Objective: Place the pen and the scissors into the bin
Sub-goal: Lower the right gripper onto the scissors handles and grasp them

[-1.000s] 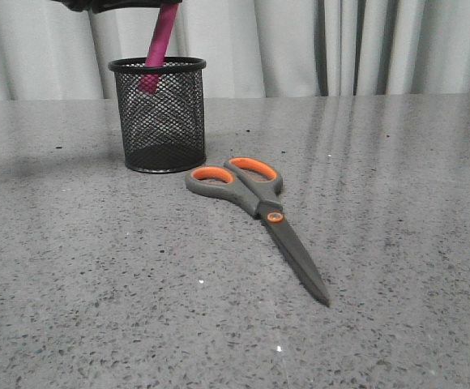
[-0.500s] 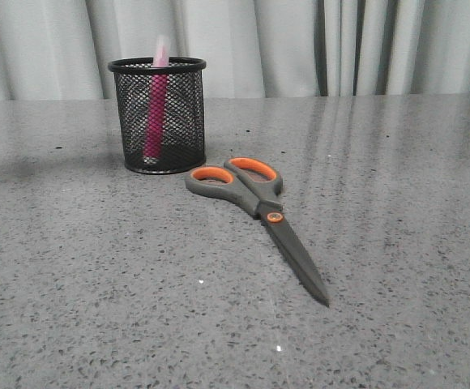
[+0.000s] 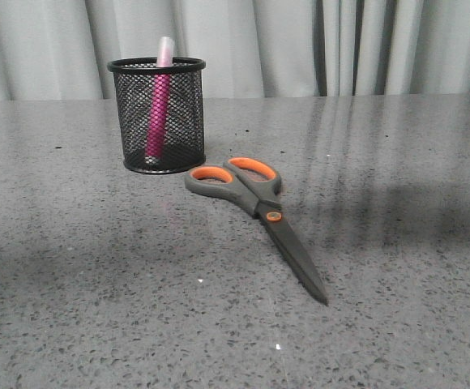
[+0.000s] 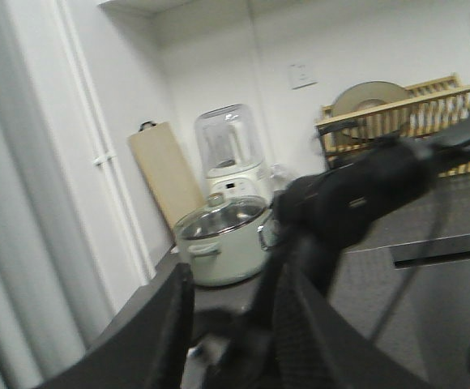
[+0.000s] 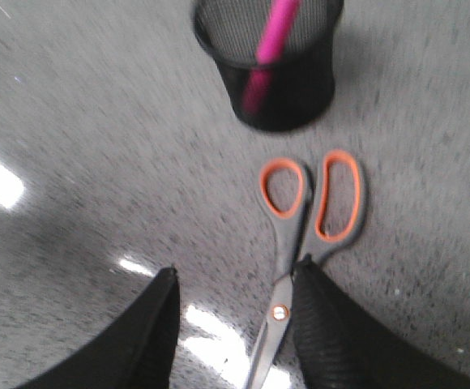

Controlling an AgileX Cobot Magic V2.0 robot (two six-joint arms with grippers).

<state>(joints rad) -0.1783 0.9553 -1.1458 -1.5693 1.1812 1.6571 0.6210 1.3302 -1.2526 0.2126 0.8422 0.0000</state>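
— Two things of yours on the grey speckled stone table [image 3: 97,284]: where are they, nearest first?

— Closest to the front camera lie the large scissors with grey handles lined orange and dark grey blades [image 3: 258,209], flat, tips toward the camera, handle loops just beside the small black wire-mesh cylindrical bin [image 3: 158,113]. Behind them the slim magenta-pink pen with a whitish cap [image 3: 159,97] stands inside that bin, cap poking above the rim. Pale curtains [image 3: 340,44] hang at the back.

— What do your wrist cameras add?

— My right one looks down on the scissors [image 5: 308,227], showing both orange loops and the pivot screw, with the bin [image 5: 271,61] and pen [image 5: 269,49] past them. My left one sees none of that: only a room with a lidded pale pot [image 4: 219,243] and a blender [image 4: 231,154].

— And your jaws?

— My right gripper [image 5: 235,324] is spread wide, holding nothing, the scissors between its fingers in the view. My left gripper [image 4: 231,332] is parted too, empty. No writing I can read.
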